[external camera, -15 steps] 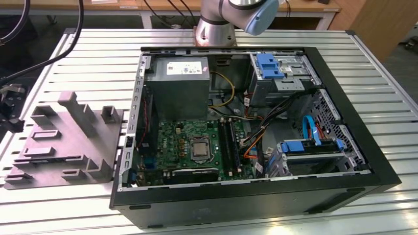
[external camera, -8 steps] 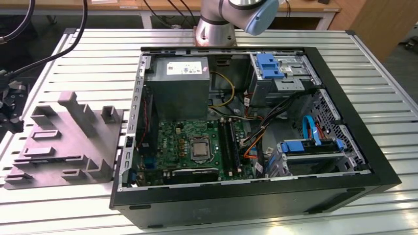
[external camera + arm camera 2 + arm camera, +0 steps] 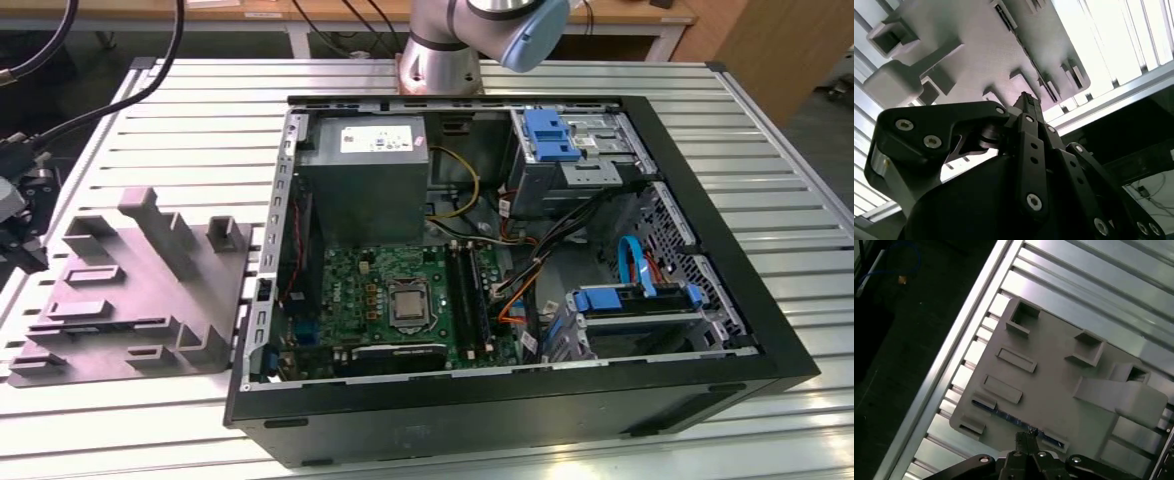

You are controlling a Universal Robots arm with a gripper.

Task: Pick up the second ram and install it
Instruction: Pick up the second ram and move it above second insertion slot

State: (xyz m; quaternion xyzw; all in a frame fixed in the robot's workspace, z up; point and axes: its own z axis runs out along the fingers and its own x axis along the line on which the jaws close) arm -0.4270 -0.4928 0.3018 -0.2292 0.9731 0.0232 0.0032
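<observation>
**My gripper (image 3: 1026,436), closed narrow, over the second ram (image 3: 1004,414) in the tray (image 3: 1054,385).**
Exterior view: I hang at the tray's outer edge. Second wrist view: tips nearly meeting. First wrist view: the ram stands edgewise in its slot. I judge it light, stiff and fragile, best pinched mid-length by its flat faces.

- In the exterior view, the tray (image 3: 127,300) lies on the table (image 3: 747,130), at 9 o'clock from the computer case (image 3: 521,400).
- The second ram (image 3: 1004,415) lies in a slot at the tray's edge.
- Inside the case, the power supply (image 3: 363,170) sits at 12 o'clock from the motherboard (image 3: 400,300).
</observation>
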